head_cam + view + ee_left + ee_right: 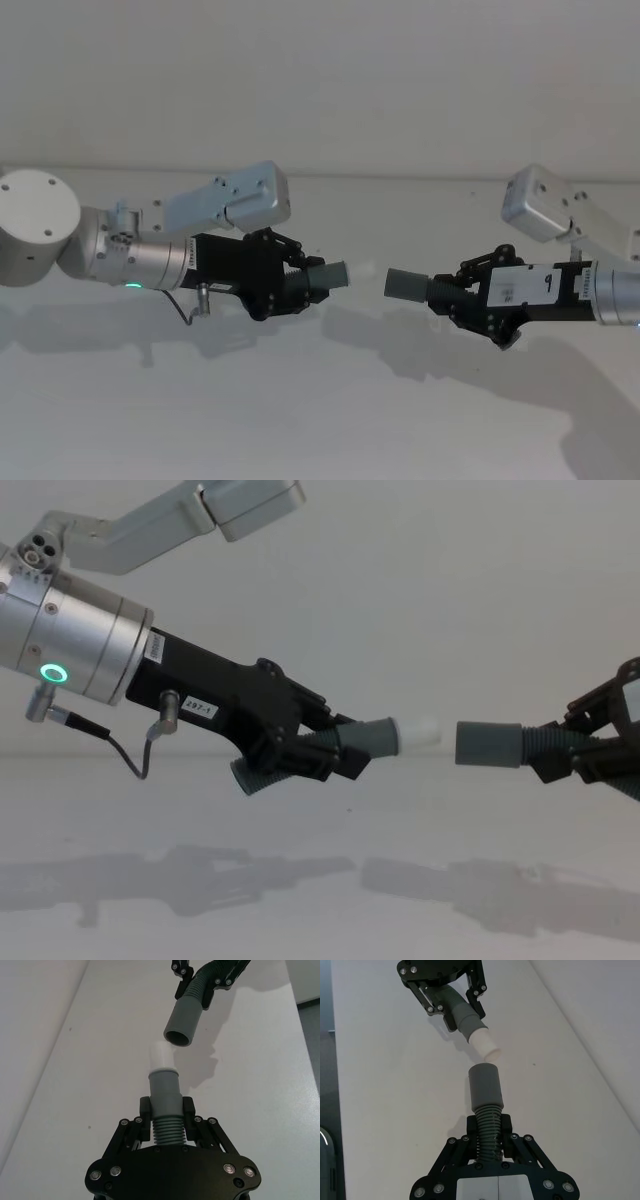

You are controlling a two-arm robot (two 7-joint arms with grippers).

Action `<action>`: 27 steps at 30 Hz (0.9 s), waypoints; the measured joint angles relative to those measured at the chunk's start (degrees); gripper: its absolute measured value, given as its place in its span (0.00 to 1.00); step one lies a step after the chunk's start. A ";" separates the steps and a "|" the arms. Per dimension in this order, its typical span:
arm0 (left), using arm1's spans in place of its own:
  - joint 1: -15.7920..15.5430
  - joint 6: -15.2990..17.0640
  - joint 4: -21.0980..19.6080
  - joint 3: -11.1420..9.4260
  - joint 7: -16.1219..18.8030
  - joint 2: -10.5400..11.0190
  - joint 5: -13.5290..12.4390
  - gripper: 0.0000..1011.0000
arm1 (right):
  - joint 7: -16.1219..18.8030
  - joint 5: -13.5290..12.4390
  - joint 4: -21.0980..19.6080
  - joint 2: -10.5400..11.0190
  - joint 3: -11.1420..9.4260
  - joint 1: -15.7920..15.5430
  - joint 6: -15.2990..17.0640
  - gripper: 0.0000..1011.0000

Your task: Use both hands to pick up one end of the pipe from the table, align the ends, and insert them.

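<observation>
Two end effectors and two pipe pieces are in play, one piece in each, both lifted clear of the white counter [320, 420].

The left end effector [290, 280] is clenched on the ribbed part of the left pipe piece [350, 742], its two fingers [145, 1110] pressing either side of the corrugation just behind the grey collar [165, 1091]. From that collar sticks a narrower white tip [418, 730], pointing toward the other piece. The tail of this piece curves down behind the fingers.

The right end effector [470, 290] is likewise clamped on the ribbed section of the right pipe piece [510, 744], gripped just behind its own smooth grey collar [486, 1087]. This collar is wider and hollow; its open mouth [178, 1038] faces the white tip.

Relative to the white tip, the right collar sits just beyond it with a short open gap between, the two not touching. In the chest view the two ends look about level and roughly in line; from the left wrist view the hollow collar appears angled a little off the tip's axis, though how far off is hard to judge.

The left wrist carries a lit green ring [53, 673]. Two shadows of the arms lie on the counter below the pieces.
</observation>
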State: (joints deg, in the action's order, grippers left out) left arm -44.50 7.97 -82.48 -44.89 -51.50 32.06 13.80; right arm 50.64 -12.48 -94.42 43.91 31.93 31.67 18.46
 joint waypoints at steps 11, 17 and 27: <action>-0.46 -0.03 -0.06 -0.60 0.25 0.07 0.16 0.36 | 0.10 -0.20 0.80 -0.24 0.72 0.79 -0.76 0.26; -0.77 0.03 -0.07 -1.00 0.35 0.05 0.22 0.36 | 0.09 -0.40 1.05 -0.28 0.99 1.06 -1.19 0.26; -1.12 0.17 0.00 -1.62 0.42 -0.06 0.44 0.36 | -0.17 -0.85 1.34 -0.28 1.31 1.41 -2.11 0.26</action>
State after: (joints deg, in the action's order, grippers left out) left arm -45.62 8.14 -82.49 -46.51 -51.08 31.99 14.24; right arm 50.47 -13.32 -93.08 43.63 33.24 33.09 16.36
